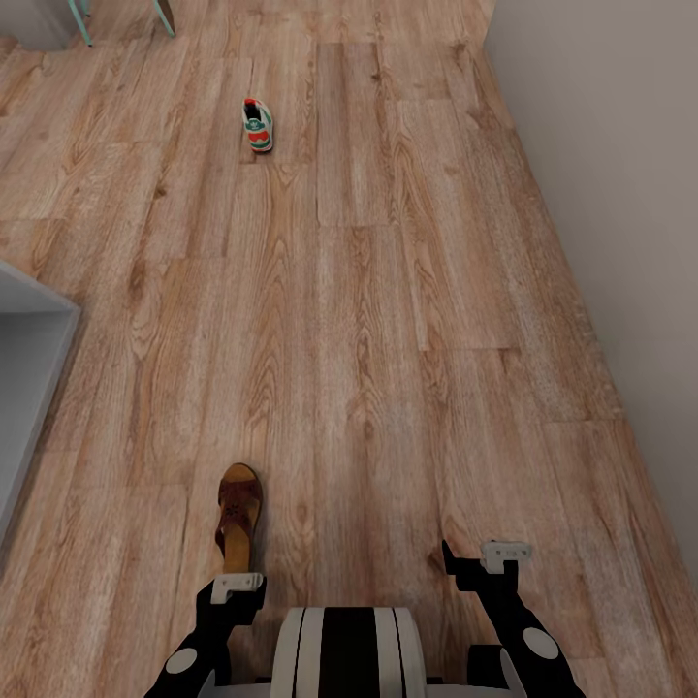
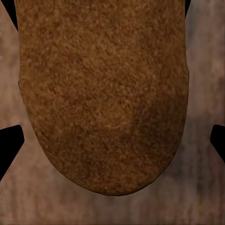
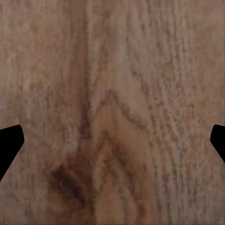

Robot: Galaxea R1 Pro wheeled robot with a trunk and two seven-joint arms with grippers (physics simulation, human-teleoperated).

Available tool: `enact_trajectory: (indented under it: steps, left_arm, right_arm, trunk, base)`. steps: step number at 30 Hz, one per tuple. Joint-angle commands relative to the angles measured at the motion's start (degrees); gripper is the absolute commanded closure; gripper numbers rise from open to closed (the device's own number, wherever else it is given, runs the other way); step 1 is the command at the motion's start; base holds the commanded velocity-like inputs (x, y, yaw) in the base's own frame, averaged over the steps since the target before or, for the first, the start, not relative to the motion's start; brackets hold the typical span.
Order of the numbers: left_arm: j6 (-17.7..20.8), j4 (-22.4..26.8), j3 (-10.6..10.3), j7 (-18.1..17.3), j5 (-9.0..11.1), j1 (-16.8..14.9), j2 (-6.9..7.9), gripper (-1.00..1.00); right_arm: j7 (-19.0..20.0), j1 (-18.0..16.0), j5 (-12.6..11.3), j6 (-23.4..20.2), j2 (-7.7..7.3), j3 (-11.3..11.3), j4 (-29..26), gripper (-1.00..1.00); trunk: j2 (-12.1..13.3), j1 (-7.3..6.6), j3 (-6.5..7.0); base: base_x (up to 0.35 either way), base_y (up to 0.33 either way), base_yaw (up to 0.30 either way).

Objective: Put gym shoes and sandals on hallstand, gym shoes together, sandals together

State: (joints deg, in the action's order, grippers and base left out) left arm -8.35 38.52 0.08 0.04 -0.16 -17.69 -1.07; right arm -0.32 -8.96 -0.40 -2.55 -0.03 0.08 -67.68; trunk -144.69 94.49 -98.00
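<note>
While left claw [image 2: 112, 140] spread above sandal [image 1: 238, 519], right claw [image 3: 112, 140] spread over floor [image 1: 388, 339].

Even, soft light with faint shadows and no glare; both wrist views look blurred and grainy up close

You are looking down on the corridor floor [image 1: 388, 320] — light wood planks running away from you. One brown sandal [image 1: 238, 519] lies near the bottom, toe pointing away, its heel end just at the left arm's wrist housing [image 1: 237, 586]. Far up the floor, well apart from it, sits one gym shoe [image 1: 257, 125] — white with green and red-orange. The right arm [image 1: 504, 591] shows at the lower right, over bare planks. A grey-white furniture corner [image 1: 39, 320] enters at the left edge, a plain wall [image 1: 620, 194] runs along the right, and teal legs [image 1: 82, 24] show at the top left.
</note>
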Motion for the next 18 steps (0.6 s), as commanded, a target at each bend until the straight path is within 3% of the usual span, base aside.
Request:
enact_trajectory:
  steps: [1, 18]
  left_arm:
    - [-0.2, 0.0, 0.0, 0.0, 0.0, 0.0, 0.0, 1.0]
    - [-0.2, 0.0, 0.0, 0.0, 0.0, 0.0, 0.02, 1.0]
  right_arm:
    - [0.0, 0.0, 0.0, -0.3, 0.01, 0.0, -0.1, -1.0]
    - [0.0, 0.0, 0.0, -0.3, -0.01, 0.0, -0.1, -1.0]
  trunk:
    - [0.0, -0.01, -0.02]
    - [0.0, -0.01, -0.02]
  base:
    - [0.0, 0.0, 0.0]
    - [0.0, 0.0, 0.0]
